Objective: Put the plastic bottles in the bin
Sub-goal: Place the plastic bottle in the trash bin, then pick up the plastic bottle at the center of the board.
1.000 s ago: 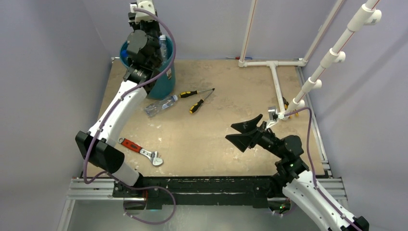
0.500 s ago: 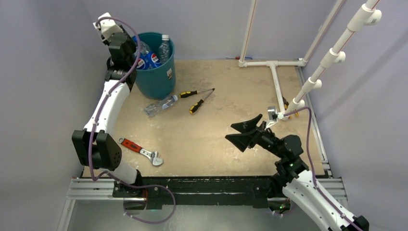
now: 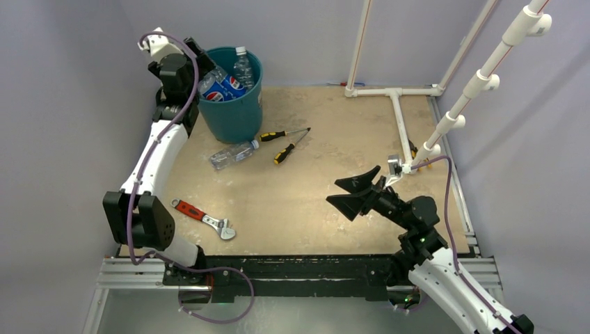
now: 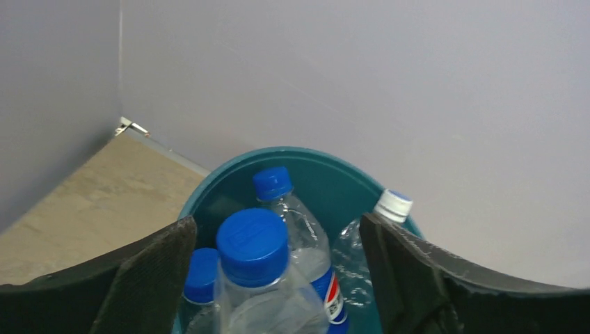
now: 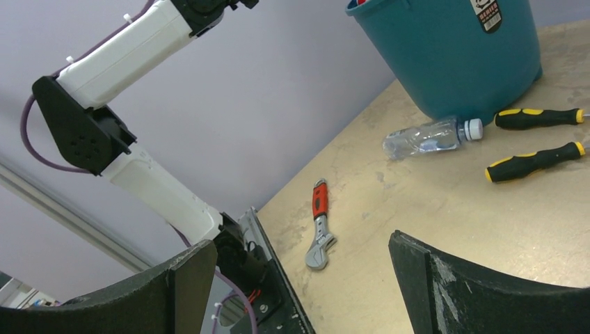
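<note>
**Top external view.** Lone plastic bottle point(image 3: 233, 154) lies flat on the desk point(image 3: 313, 209), just in front of the bin point(image 3: 236, 115). Its long axis runs from near-left to far-right, with the cap toward the two screwdrivers point(image 3: 286, 139). The left gripper point(image 3: 200, 69) hangs at the bin's left rim, over the bottles in the bin point(image 3: 224, 88). It is the closer of the two, with the lone bottle toward the arm bases from it. The right gripper point(image 3: 332, 191) is spread wide and well apart across the desk. A wrench point(image 3: 203, 217) lies near the left arm.

**Left wrist view.** The left gripper point(image 4: 277, 221) has its jaws standing wide and grips nothing. A blue-capped bottle point(image 4: 252, 243) stands between them, seemingly untouched. More bottles fill the bin point(image 4: 316, 156) behind.

**Right wrist view.** The right gripper point(image 5: 299, 243) is wide and holds nothing. The lone plastic bottle point(image 5: 424, 139) lies far ahead, broadside, at the bin's point(image 5: 445, 62) foot.
</note>
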You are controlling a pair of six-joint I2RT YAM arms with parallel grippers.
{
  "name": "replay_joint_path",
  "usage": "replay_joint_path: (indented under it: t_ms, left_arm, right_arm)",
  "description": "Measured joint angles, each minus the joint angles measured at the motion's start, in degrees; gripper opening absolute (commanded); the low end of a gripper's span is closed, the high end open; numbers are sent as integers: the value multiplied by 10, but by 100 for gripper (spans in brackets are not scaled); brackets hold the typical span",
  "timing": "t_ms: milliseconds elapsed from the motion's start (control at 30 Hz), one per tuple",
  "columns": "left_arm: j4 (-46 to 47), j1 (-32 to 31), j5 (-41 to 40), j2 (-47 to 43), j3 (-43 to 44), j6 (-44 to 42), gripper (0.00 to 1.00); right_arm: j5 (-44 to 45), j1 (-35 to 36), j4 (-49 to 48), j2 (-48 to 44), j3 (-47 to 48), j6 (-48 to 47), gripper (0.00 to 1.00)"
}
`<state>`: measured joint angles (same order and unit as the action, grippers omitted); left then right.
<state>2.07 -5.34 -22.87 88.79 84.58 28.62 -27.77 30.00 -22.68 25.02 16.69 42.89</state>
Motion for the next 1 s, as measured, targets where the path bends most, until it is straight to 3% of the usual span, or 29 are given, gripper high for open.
replay_joint_path:
  t_ms: [400,600,767,1000]
  left_arm:
    - [-27,0,-36,-145,-11,16,99]
    - [-72,0,-73,-323,-150,62,99]
    - [-124,0,-42,-428,-290,141,99]
    - [-167,-1,41,-415,-460,252,98]
  right_arm:
    - [0,0,-3,27,1,-5,98]
    - [0,0,-29,53,1,-5,98]
    - [-3,0,-82,90,-2,5,98]
    - [-3,0,-130,142,-22,20,98]
